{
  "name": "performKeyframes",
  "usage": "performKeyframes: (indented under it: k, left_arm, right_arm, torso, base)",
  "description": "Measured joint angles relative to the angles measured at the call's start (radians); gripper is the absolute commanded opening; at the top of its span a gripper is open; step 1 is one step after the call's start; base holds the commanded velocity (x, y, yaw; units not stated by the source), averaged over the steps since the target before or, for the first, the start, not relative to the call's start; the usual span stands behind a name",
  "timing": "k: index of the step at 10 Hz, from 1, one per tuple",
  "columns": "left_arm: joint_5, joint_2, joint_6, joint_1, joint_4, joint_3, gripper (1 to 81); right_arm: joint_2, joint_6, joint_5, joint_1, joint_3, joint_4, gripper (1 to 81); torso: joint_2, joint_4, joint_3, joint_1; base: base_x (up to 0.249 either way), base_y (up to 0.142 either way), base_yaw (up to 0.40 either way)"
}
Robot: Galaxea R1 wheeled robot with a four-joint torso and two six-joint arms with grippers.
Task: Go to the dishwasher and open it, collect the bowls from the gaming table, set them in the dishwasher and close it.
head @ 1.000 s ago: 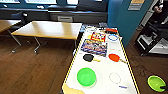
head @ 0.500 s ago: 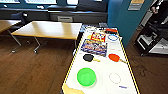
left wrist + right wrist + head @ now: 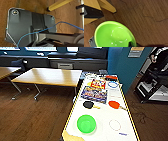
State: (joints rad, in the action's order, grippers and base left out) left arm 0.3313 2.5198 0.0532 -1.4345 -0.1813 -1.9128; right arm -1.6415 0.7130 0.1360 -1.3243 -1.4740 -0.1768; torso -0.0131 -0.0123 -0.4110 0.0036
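1. The green bowl [image 3: 86,123] sits upright on the white-topped counter [image 3: 103,115], at the counter's near end and towards its left edge. It stands apart from the black paddle [image 3: 88,104] and the red paddle [image 3: 114,104], which lie further up the counter.
2. A second one, the lime bowl [image 3: 114,35], hangs over the wooden floor [image 3: 149,22] just off the counter's yellow leg [image 3: 107,6]. It rests on nothing, and a dark finger of the right pincer [image 3: 132,44] overlaps its rim. I judge that pincer to be clenched on the rim (the far finger is hidden).
3. I cannot tell the state of the left pincer. Its wrist camera looks past the robot's own dark plate to floor and another yellow leg.
4. Both bowls look like glossy moulded plastic: probably light, stiff, unlikely to break, but slick (highlights glint off the lime one's inside).
5. The sensible hold is across the rim, one finger inside and one outside. The thin wall gives little to grip, so a light bowl could swing or slip out.
6. The green bowl's rim towards the counter's near edge is unobstructed (probably the easiest approach).
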Motion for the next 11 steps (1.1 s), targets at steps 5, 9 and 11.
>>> performKeyframes:
  k: [5,9,11]
  left_arm:
    - [-0.013,-0.301,0.006,0.133,0.003,0.361,81.1]
    - [-0.030,-0.506,0.138,0.340,0.038,0.513,81.1]
    - [-0.063,-0.570,0.275,0.425,0.051,0.559,81.1]
  right_arm:
    - [-0.403,-0.031,0.238,-0.192,-0.214,-0.068,1.0]
    - [-0.585,-0.040,0.315,-0.229,-0.381,-0.134,1.0]
    - [-0.647,-0.040,0.324,-0.253,-0.460,-0.157,1.0]
  torso:
    - [0.000,0.000,0.000,0.000]
    - [0.000,0.000,0.000,0.000]
    - [0.000,0.000,0.000,0.000]
  base:
    - [0.000,0.000,0.000]
    - [0.000,0.000,0.000]
    - [0.000,0.000,0.000]
